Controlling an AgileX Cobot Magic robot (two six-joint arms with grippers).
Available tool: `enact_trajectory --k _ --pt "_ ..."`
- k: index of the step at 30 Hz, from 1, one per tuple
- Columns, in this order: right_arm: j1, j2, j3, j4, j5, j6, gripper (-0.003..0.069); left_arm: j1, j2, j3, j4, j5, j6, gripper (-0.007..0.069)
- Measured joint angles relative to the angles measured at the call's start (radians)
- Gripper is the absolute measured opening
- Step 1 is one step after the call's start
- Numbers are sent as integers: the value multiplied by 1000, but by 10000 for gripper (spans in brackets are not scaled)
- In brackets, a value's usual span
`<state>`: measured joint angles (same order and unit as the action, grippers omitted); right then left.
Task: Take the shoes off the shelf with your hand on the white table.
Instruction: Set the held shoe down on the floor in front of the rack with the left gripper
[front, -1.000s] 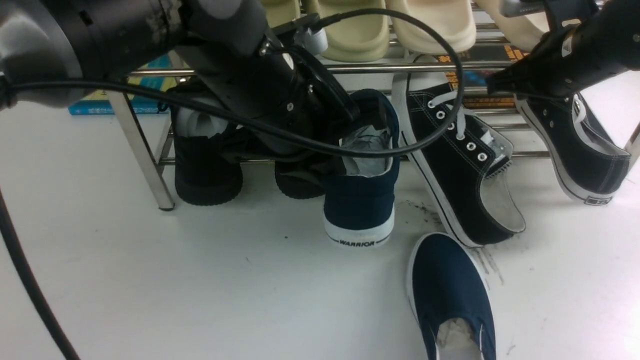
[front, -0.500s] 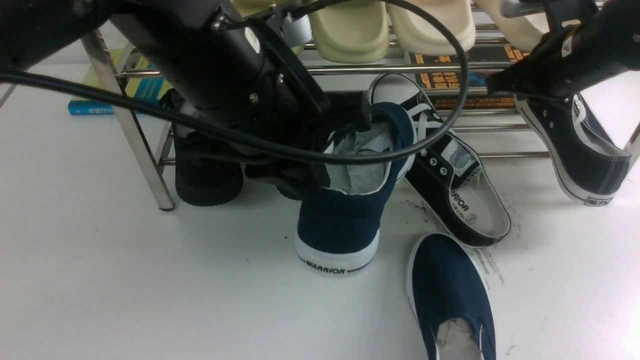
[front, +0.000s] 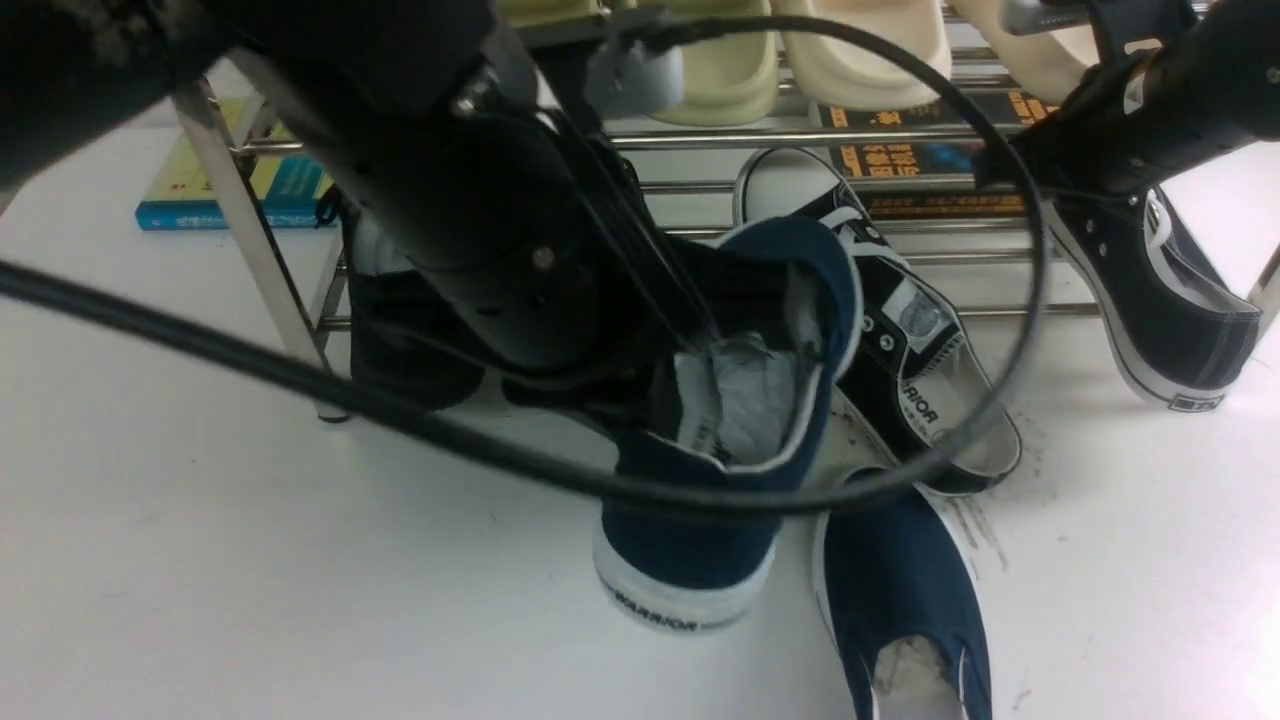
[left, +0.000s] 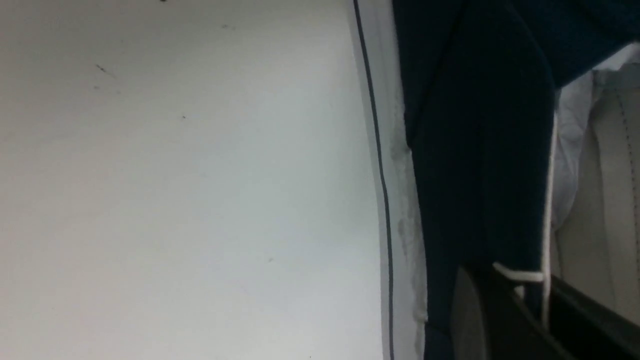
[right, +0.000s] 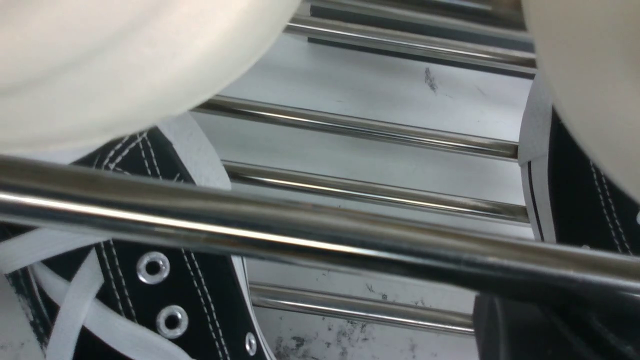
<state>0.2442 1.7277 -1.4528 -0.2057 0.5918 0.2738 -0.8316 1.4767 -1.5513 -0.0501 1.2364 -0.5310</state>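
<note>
I have the left gripper (front: 692, 332) pinching the shoe (front: 700, 500) collar, heel toward six o'clock; right gripper (front: 990, 170), pressed together, lies farther.

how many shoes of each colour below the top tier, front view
navy blue canvas slip-on shoes: 2
black lace-up canvas sneakers with white laces: 2
all-black knit shoes: 1 visible; black left robot arm may hide another
total: 5 visible
</note>
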Motion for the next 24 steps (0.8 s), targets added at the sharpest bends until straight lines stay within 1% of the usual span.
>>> enact_trajectory --k 1,4,5,6,7,8,10,11,12,15,16,17,19,20,22,24 --pt "0 0 0 0 0 0 30 -64 0 0 50 0 -46 50" --pt "0 0 0 0 0 0 30 -164 0 0 146 -1 -167 50" --pt "0 0 0 0 0 0 30 -190 0 4 173 -1 -206 50" --pt "0 0 0 0 0 0 30 -195 0 5 178 -1 -206 50" --pt "0 0 0 0 0 0 30 -227 -2 23 207 -1 -258 50" --pt "0 0 0 0 0 0 31 -236 -2 30 214 -1 -279 50" --pt "0 0 0 0 0 0 34 -283 -17 126 242 -1 -373 50" --pt "0 0 0 0 0 0 34 -283 -17 126 242 -1 -381 50" --pt "0 0 0 0 0 0 34 -292 -28 193 248 -2 -434 50" --pt "0 0 0 0 0 0 37 -296 -76 299 263 -2 -536 50" --pt "0 0 0 0 0 0 37 -296 -81 312 267 -2 -541 50" --pt "0 0 0 0 0 0 38 -296 -141 354 286 -2 -594 50" --pt "0 0 0 0 0 0 38 -296 -201 391 310 -2 -651 50" --pt "0 0 0 0 0 0 38 -296 -247 419 327 -2 -704 50" --pt "0 0 0 0 0 0 38 -296 -272 443 341 -2 -740 50" --pt "0 0 0 0 0 0 38 -296 -294 509 345 -29 -806 50"
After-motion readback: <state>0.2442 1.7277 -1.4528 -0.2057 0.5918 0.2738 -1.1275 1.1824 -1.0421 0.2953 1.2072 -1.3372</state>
